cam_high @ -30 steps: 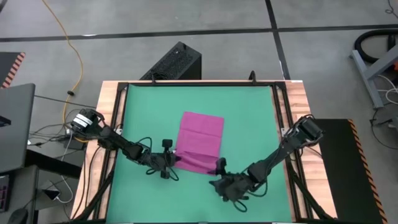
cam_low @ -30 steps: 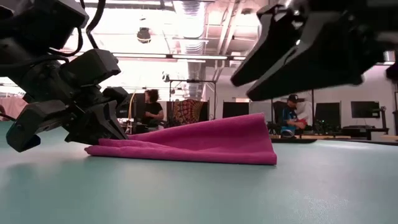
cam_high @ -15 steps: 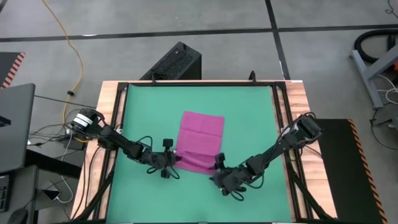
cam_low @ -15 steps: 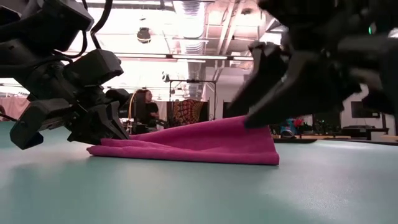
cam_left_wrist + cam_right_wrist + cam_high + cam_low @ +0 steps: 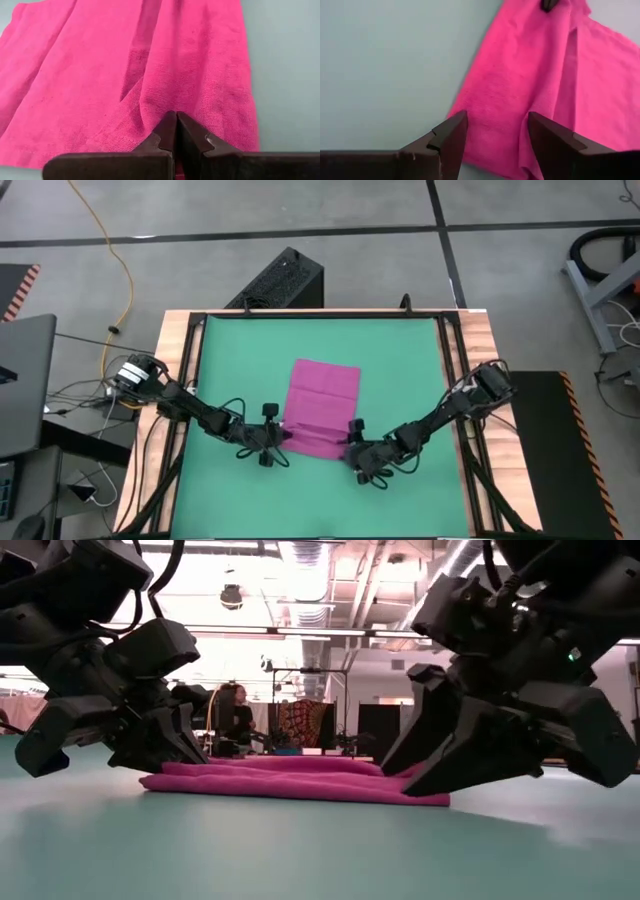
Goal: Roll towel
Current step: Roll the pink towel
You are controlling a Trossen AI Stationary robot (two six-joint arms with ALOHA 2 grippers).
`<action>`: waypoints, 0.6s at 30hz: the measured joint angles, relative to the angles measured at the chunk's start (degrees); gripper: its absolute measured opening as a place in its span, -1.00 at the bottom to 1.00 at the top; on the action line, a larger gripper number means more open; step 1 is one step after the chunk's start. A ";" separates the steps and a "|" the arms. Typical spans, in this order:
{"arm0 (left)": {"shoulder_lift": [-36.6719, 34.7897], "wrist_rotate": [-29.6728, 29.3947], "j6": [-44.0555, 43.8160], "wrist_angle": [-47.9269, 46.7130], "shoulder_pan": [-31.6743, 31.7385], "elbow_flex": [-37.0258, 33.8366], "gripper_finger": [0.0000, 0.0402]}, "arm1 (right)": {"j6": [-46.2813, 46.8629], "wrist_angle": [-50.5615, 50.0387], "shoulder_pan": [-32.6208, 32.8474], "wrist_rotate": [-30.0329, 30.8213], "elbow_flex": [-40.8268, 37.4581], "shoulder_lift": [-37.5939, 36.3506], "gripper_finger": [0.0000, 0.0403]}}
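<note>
Towel: magenta-pink towel (image 5: 321, 409) lies flat on the green mat (image 5: 400, 360) covering the bench, roughly mid-mat, long axis running away from the arms. Near edge is bunched into a low fold – low view shows layered cloth at that end (image 5: 300, 783).

Left end effector (image 5: 279, 437): at the towel's near-left corner, low on the mat. Left wrist view shows the fingers (image 5: 192, 140) pressed together w/ a ridge of pink cloth caught at the tips – pinching the towel.

Right end effector (image 5: 352, 444): at the near-right corner, down near mat level. Right wrist view shows the fingers (image 5: 451, 134) spread, cloth edge lying between them, nothing clamped.

Step in hand: gripping the near edge w/ both arms to start the roll. Left side looks secured, right side is lined up but not yet closed – my read, from the finger positions.

Next move needs: right fingers to close on the corner at about the same depth as the left grip, so both corners lift evenly. Then both arms carry the edge over and fwd along the towel's length, low and in step.

Risk: thin fabric – an uneven grip prob. skews the roll or lets one corner slip.
</note>
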 joint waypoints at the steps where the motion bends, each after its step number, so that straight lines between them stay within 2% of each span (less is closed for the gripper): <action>1: 0.00 0.06 -0.17 0.04 -0.01 0.02 -1.00 | -0.01 0.54 0.00 -0.05 0.26 0.48 0.16; 8: -0.04 0.90 -0.65 -0.01 0.00 0.20 -1.00 | -1.15 -2.37 0.63 -0.03 0.53 -0.83 0.16; 11: -0.04 1.39 -1.54 -0.09 0.03 0.20 -1.00 | 0.39 -6.12 1.92 3.31 1.04 -2.62 0.16; 18: -0.05 2.08 -2.39 -0.13 0.11 0.20 -1.00 | -0.49 -0.48 4.86 4.24 3.45 -4.83 0.16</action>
